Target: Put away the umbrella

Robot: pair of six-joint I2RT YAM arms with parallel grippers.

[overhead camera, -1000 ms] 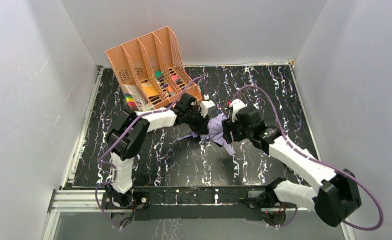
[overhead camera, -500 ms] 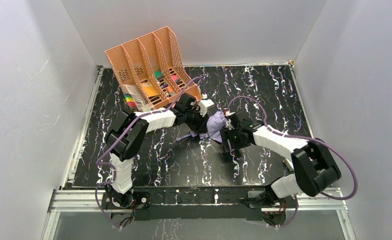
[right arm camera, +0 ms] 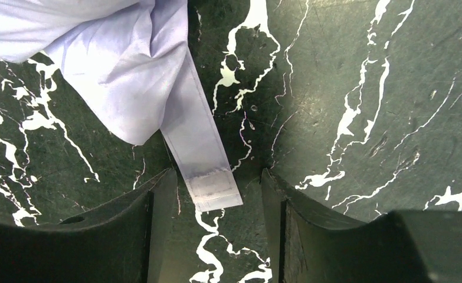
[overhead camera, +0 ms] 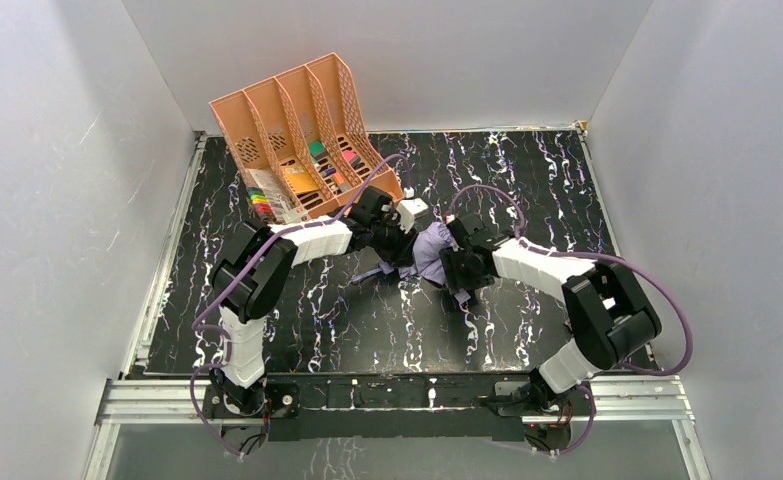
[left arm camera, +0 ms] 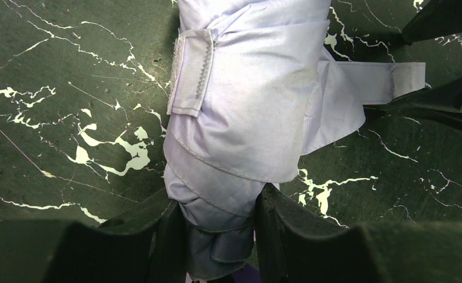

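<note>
The pale lavender umbrella (overhead camera: 430,250) lies folded on the black marbled table between both arms. In the left wrist view its rolled fabric (left arm camera: 246,106) fills the middle, a Velcro tab (left arm camera: 192,73) on its side, and my left gripper (left arm camera: 219,230) is shut on its lower end. The umbrella's strap (right arm camera: 202,147) lies flat on the table in the right wrist view, its Velcro end between the open fingers of my right gripper (right arm camera: 216,206), untouched. The strap also shows in the left wrist view (left arm camera: 387,79). The shaft is hidden.
A peach plastic file organiser (overhead camera: 302,130) holding coloured items stands tilted at the back left, close behind the left gripper. Grey walls enclose the table (overhead camera: 527,170) on three sides. A metal rail (overhead camera: 397,395) runs along the near edge.
The right arm has folded in and its gripper has moved down toward the umbrella's strap. The left gripper and the umbrella have stayed put.
</note>
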